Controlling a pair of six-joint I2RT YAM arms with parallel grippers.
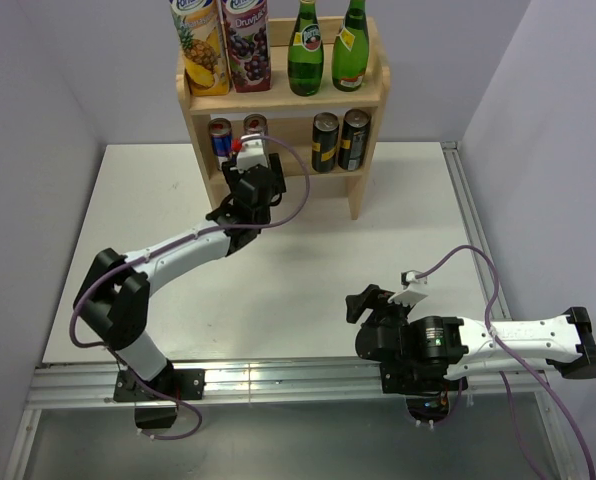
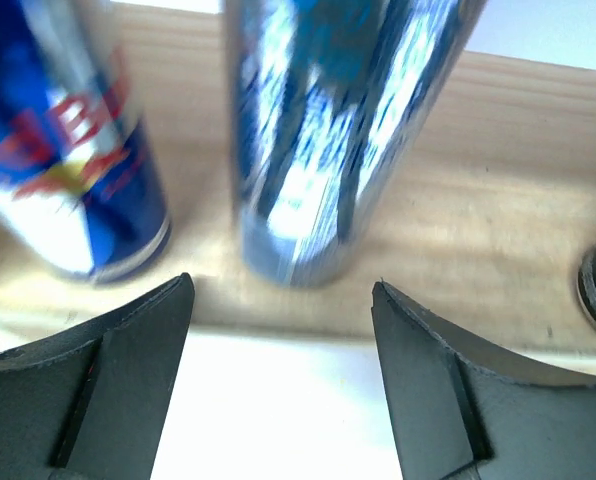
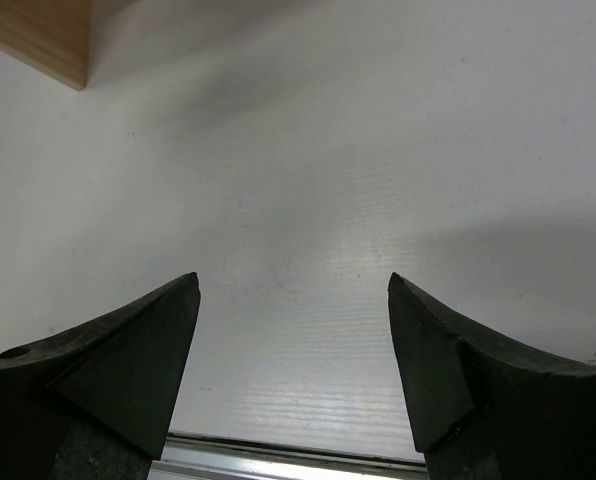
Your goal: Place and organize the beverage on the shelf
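A white rectangular surface (image 1: 308, 300) carries a small light-wood shelf (image 1: 361, 190) with two tiers, standing at its far edge. On the rimmed top board, from left to right, stand a yellow pineapple juice carton (image 1: 203, 50), a purple grape juice carton (image 1: 248, 45) just beside it, then a first green glass bottle (image 1: 305, 50) and a second green glass bottle (image 1: 351, 48). On the lower tier stand a blue-and-silver can (image 1: 219, 140), a partly hidden second can (image 1: 255, 124) beside it, then a dark gold-topped can (image 1: 324, 142) and its dark twin can (image 1: 354, 139) near the right panel.
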